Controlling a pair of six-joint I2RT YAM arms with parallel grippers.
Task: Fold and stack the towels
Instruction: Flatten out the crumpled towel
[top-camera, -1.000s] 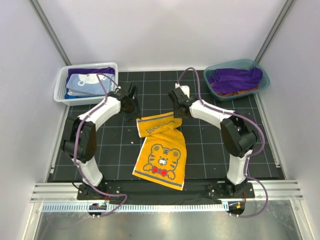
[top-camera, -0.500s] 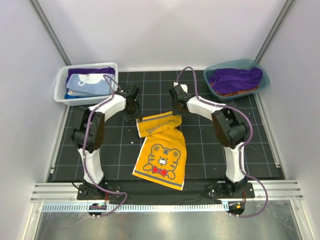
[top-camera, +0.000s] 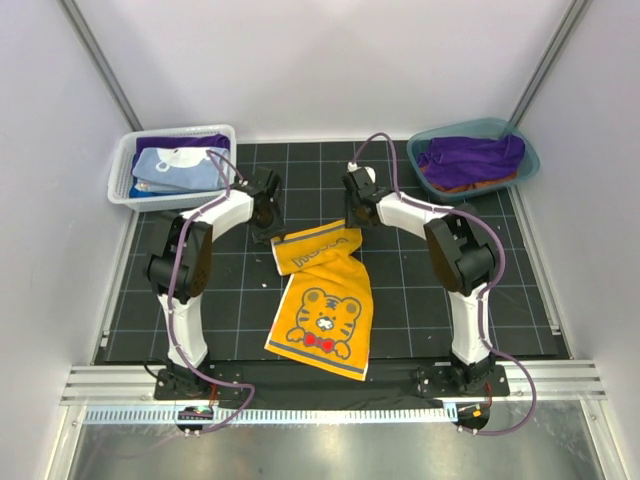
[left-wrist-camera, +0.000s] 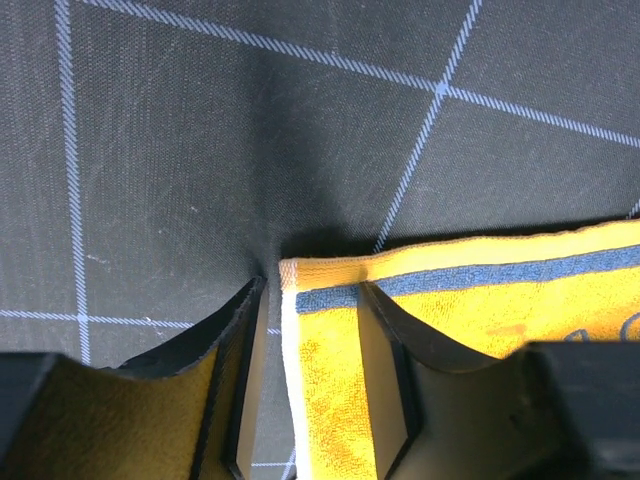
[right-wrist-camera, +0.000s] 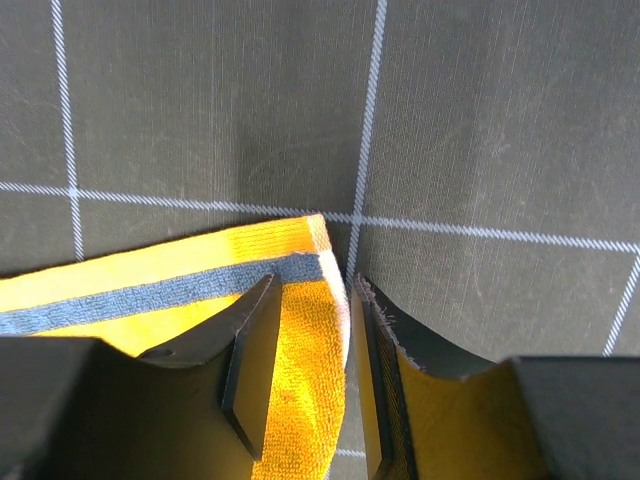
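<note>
1. Towel in hand: the yellow-orange towel (top-camera: 322, 300), printed with a tiger and banded in navy, lay spread on the black gridded mat (top-camera: 430, 290) at mid-counter between the two arms. Its far band sat slightly askew from the rest.
2. The left claw (left-wrist-camera: 311, 300) stood part-open astride the towel's far-left corner, with one finger on the mat, the other on the cloth and the pale hem in the gap. Nothing was pinched.
3. The right claw (right-wrist-camera: 314, 295) mirrored it at the far-right corner. Its gap was somewhat narrower, with the corner lying flat between the jaws and not gripped.
4. Done, by judgement: the white mesh basket (top-camera: 118, 185) at far left held flat layers, a light blue towel (top-camera: 165, 165) with a deep purple towel (top-camera: 205, 143) behind it. These appeared to be folded and stacked.
5. Left to do, by judgement: the teal tub (top-camera: 531, 165) at far right held a bunched purple towel (top-camera: 470, 158) over an orange-brown one (top-camera: 455, 186), neither of them folded. With the tiger towel also unfolded, the task looked about midway at best.
6. Surface and room: the mat covered the counter, ruled with thin white lines. Plain white walls enclosed three sides, with a grey metal post (top-camera: 100, 65) in each far corner, and an aluminium rail (top-camera: 100, 385) ran along the near edge beside the arm bases.
</note>
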